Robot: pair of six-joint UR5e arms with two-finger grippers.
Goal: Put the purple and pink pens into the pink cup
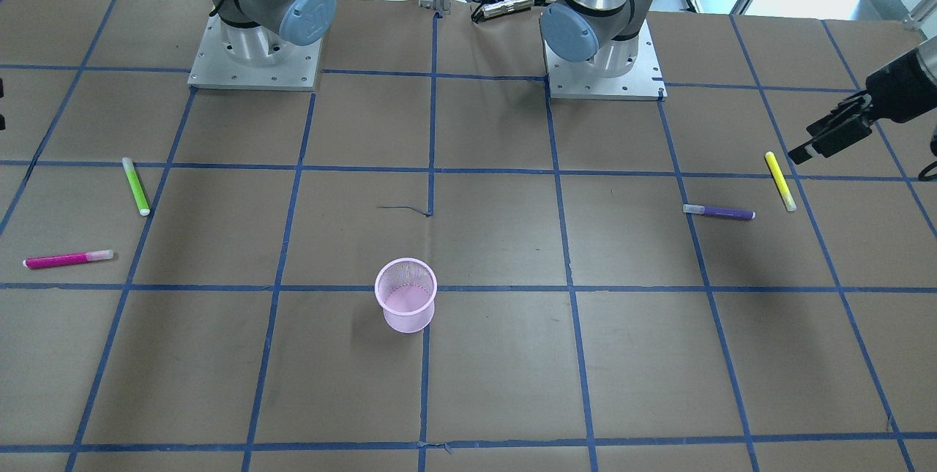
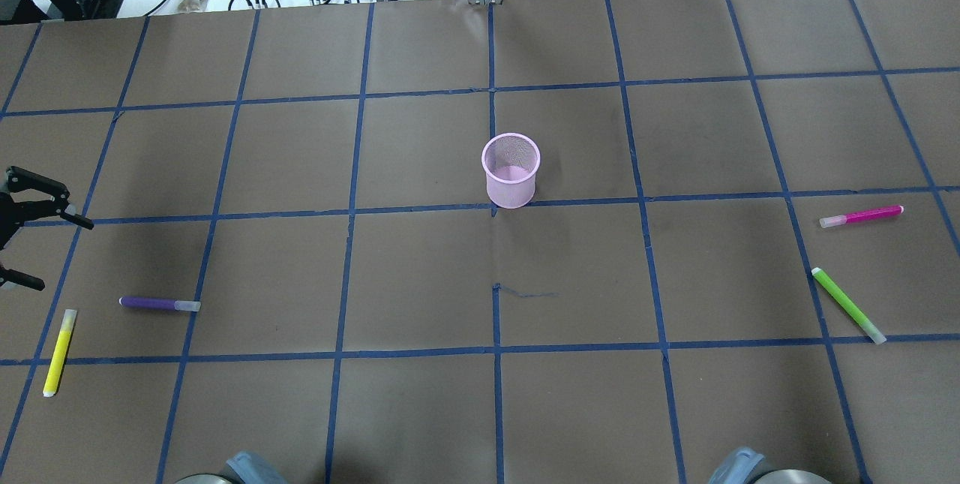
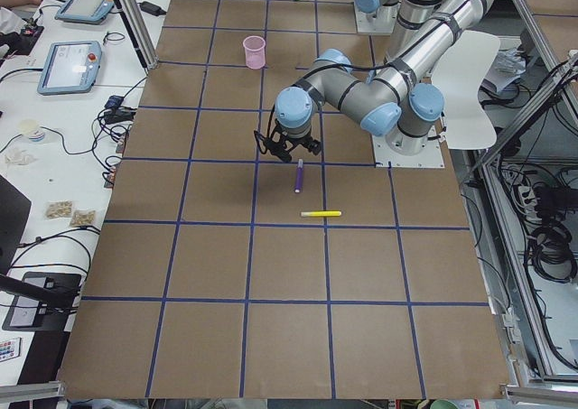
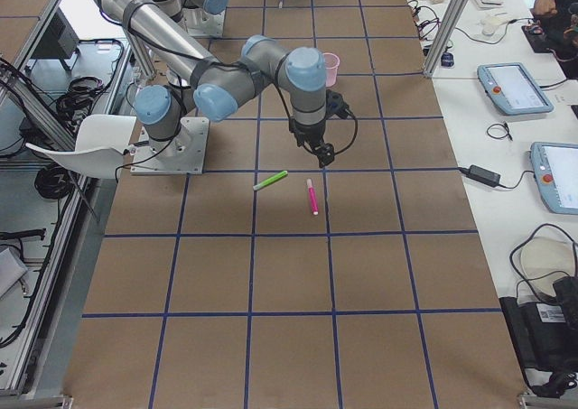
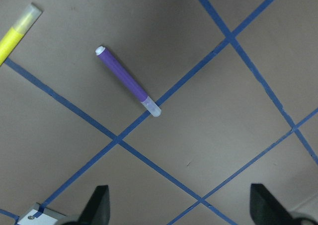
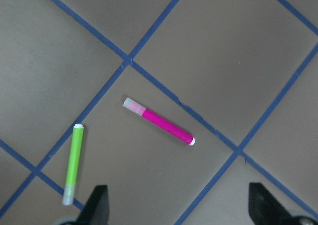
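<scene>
The pink mesh cup (image 1: 407, 320) stands upright and empty near the table's middle; it also shows in the overhead view (image 2: 511, 188). The purple pen (image 2: 159, 304) lies flat on my left side and shows in the left wrist view (image 5: 128, 88). My left gripper (image 2: 61, 255) hovers open and empty above the table, just beyond the purple pen. The pink pen (image 2: 861, 216) lies flat on my right side. My right gripper (image 6: 180, 210) hovers open and empty over the pink pen (image 6: 159, 121).
A yellow pen (image 2: 58, 351) lies near the purple one at the left edge. A green pen (image 2: 848, 305) lies close to the pink one and shows in the right wrist view (image 6: 73, 164). Brown paper with a blue tape grid covers the table. Both arm bases (image 1: 256, 55) stand at the robot's edge.
</scene>
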